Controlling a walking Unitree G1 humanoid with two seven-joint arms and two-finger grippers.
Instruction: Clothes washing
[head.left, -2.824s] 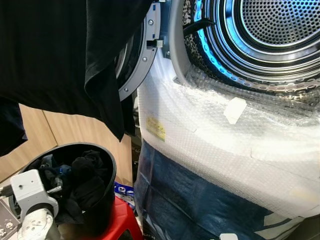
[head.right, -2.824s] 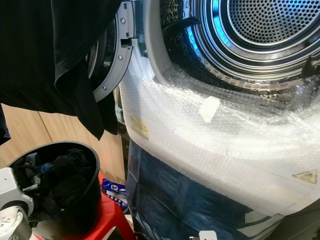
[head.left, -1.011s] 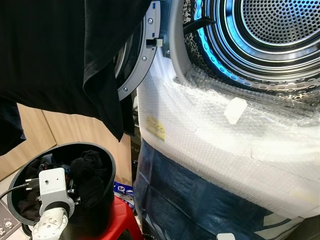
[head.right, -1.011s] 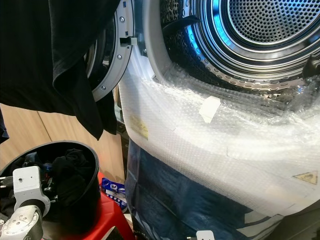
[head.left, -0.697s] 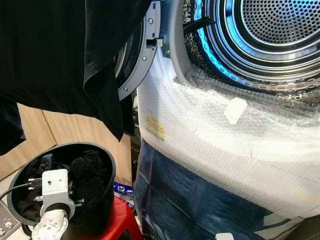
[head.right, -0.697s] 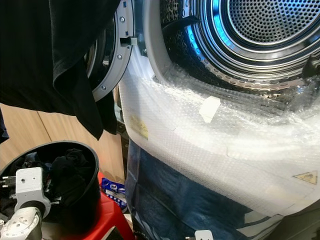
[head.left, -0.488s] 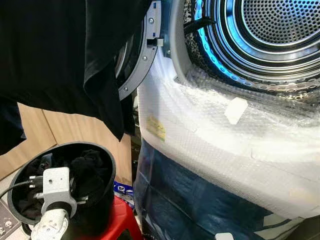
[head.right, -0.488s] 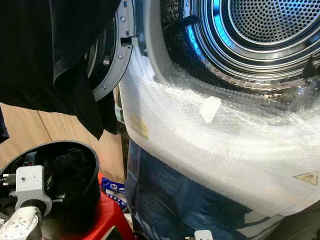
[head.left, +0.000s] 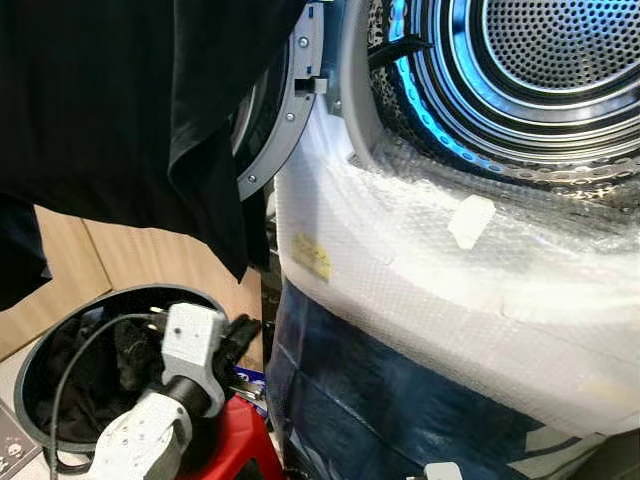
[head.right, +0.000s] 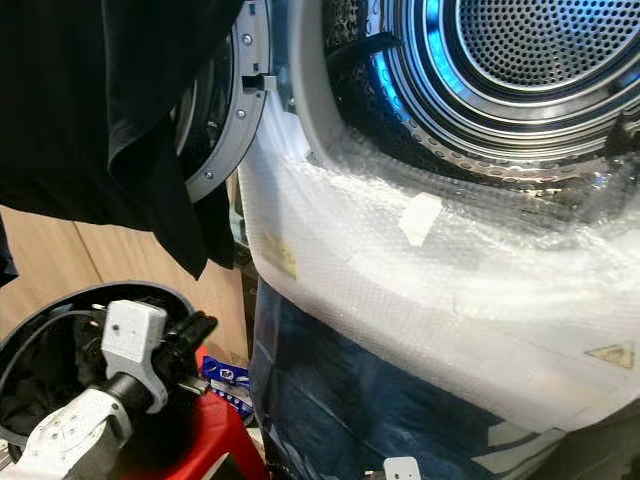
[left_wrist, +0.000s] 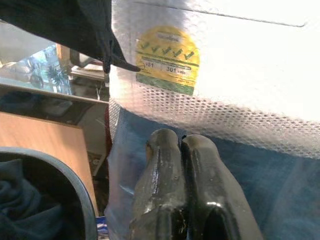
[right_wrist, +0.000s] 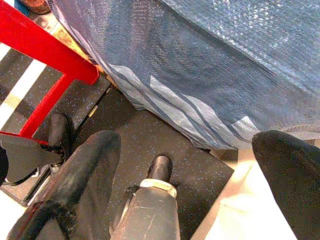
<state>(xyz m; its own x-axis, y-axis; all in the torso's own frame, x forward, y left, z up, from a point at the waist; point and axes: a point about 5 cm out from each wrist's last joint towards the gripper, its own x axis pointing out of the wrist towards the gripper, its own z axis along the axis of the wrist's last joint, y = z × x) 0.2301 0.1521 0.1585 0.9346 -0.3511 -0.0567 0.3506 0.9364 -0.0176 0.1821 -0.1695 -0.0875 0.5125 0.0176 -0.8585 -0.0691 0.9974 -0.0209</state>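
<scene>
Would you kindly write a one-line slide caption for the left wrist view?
Left claw, fingers pressed together, points at the bubble-wrapped washing machine beside the black laundry bin.

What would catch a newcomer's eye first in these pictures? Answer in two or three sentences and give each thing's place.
The open washing machine drum, shining steel with a blue glow, sits at the upper right above a front wrapped in bubble wrap. A large black garment hangs across the upper left. Below it, the left gripper, fingers shut and empty, is at the rim of a black laundry bin holding dark clothes.
</scene>
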